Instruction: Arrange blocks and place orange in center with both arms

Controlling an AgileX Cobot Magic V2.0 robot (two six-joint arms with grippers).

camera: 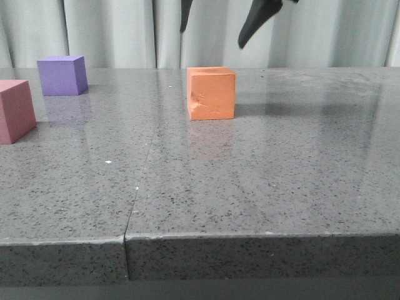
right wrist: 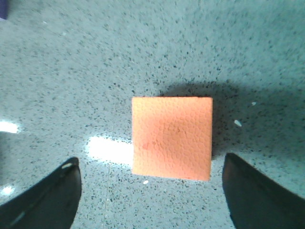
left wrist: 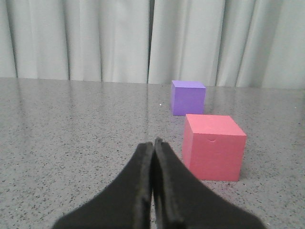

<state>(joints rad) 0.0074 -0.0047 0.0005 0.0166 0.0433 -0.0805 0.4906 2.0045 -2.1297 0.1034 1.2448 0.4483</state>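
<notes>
The orange cube (camera: 211,93) stands on the grey table near the middle, a small dent in its front face. My right gripper (camera: 215,28) hangs open above it, apart from it; in the right wrist view the orange cube (right wrist: 172,137) lies below, between the spread fingertips (right wrist: 52,193), and the gripper (right wrist: 151,164) holds nothing. The purple cube (camera: 61,75) sits at the far left, the pinkish-red cube (camera: 15,110) nearer at the left edge. My left gripper (left wrist: 154,143) is shut and empty, well above the table, just left of the pinkish-red cube (left wrist: 213,146); the purple cube (left wrist: 188,97) is behind it.
A seam (camera: 139,187) runs across the grey speckled table top toward its front edge (camera: 250,236). Pale curtains (camera: 112,31) hang behind the table.
</notes>
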